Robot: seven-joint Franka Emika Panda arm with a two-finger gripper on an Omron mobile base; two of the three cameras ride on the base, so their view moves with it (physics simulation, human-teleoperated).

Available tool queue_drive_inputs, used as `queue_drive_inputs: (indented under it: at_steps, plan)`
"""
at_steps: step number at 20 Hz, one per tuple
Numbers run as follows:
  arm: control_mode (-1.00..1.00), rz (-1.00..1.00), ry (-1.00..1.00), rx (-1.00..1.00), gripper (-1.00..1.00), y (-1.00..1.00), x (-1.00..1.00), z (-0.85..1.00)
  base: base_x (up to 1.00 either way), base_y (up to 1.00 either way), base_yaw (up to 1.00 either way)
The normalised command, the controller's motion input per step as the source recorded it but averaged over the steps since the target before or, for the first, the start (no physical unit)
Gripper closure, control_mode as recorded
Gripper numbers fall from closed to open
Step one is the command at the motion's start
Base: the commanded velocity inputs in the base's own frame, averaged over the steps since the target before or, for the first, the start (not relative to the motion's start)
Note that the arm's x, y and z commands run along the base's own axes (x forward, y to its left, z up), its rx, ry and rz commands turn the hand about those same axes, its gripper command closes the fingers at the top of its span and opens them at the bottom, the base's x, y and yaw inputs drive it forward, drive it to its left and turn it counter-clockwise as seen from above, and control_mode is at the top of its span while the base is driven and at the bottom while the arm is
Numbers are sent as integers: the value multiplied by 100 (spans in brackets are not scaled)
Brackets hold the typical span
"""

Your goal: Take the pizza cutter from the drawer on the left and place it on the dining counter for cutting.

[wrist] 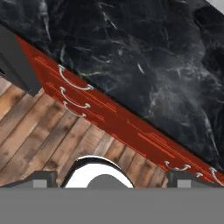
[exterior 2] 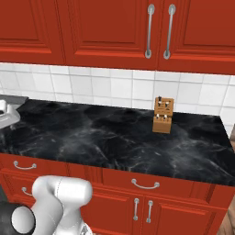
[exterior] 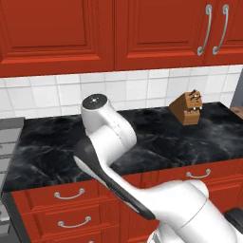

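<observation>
My gripper is open, its two dark fingertips set wide apart with nothing between them. It hangs above the wooden floor, looking at the front of a red cabinet. The drawer is the top one of the left stack under the black marble top, and its front is shut. It also appears as the drawer at the left edge and the drawer nearest the marble. The pizza cutter is hidden. The dining counter is out of view.
A black marble counter runs under red wall cupboards and carries a wooden knife block at the back right. A grey stove borders it on the left. More shut drawers sit below and to the right.
</observation>
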Motion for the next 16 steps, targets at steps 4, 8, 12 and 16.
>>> queue_drive_inputs:
  at_steps: [4,8,12,16]
  plan:
    - [-100,14,0,-18,-100,66,0,-40,0,0,0]
    - [-100,12,-1,-21,-100,58,0,-39,0,0,0]
    - [-100,13,-4,-21,-100,39,0,-46,0,0,0]
    - [-100,12,-6,-23,-100,39,0,-49,0,0,0]
